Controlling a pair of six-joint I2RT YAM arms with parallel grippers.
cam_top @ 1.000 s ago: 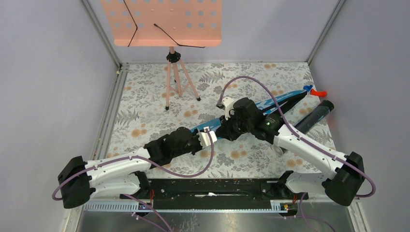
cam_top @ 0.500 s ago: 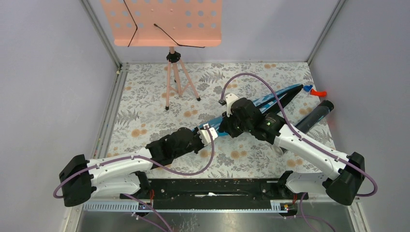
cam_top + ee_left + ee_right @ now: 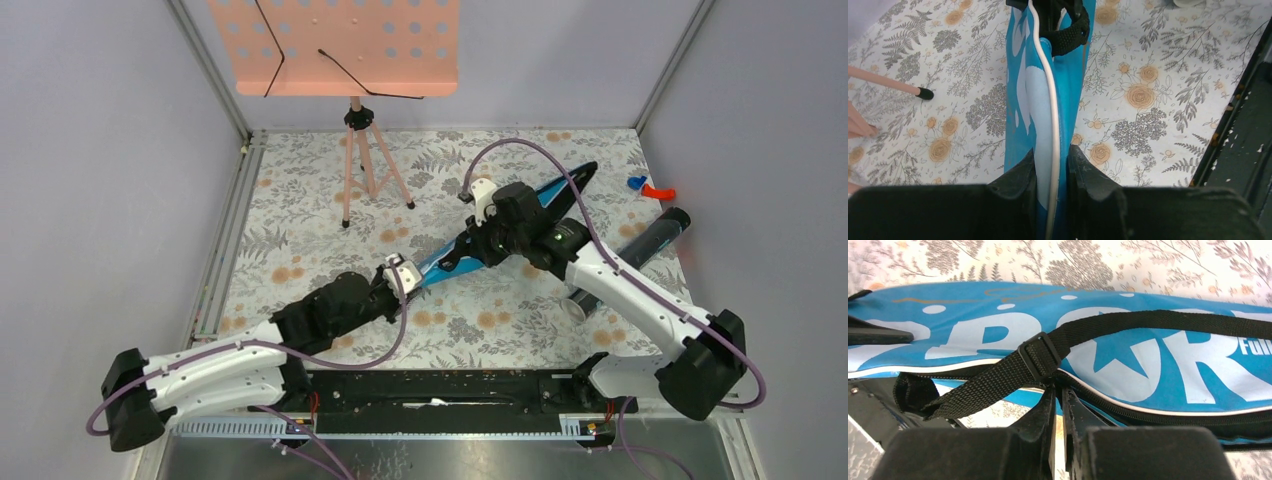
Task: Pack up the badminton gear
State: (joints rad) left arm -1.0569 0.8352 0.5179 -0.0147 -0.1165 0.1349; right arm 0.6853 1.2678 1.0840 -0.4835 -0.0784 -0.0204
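The blue "SPORT" racket bag (image 3: 437, 262) is held slantwise above the flowered table, its black tip pointing to the far right. My left gripper (image 3: 405, 276) is shut on the bag's near end; in the left wrist view its fingers (image 3: 1020, 172) squeeze the white-piped edge of the bag (image 3: 1030, 90). My right gripper (image 3: 478, 248) sits at the bag's middle. In the right wrist view the right gripper (image 3: 1058, 390) is shut on the zipped edge of the bag (image 3: 1128, 365), just under the black strap's buckle (image 3: 1040, 357). The long black tube (image 3: 650, 238) lies to the right of the bag. No rackets show.
The peach music stand (image 3: 345, 45) rises on its tripod (image 3: 365, 165) at the back left, one foot (image 3: 924, 93) close to the bag. A small red and blue item (image 3: 650, 188) lies at the far right. Grey walls enclose three sides; a black rail (image 3: 440, 385) runs along the near edge.
The right arm has moved away and the left arm slightly up, shifting the bag with them. Its far tip has left the red and blue item. The right jaws have closed a little more.
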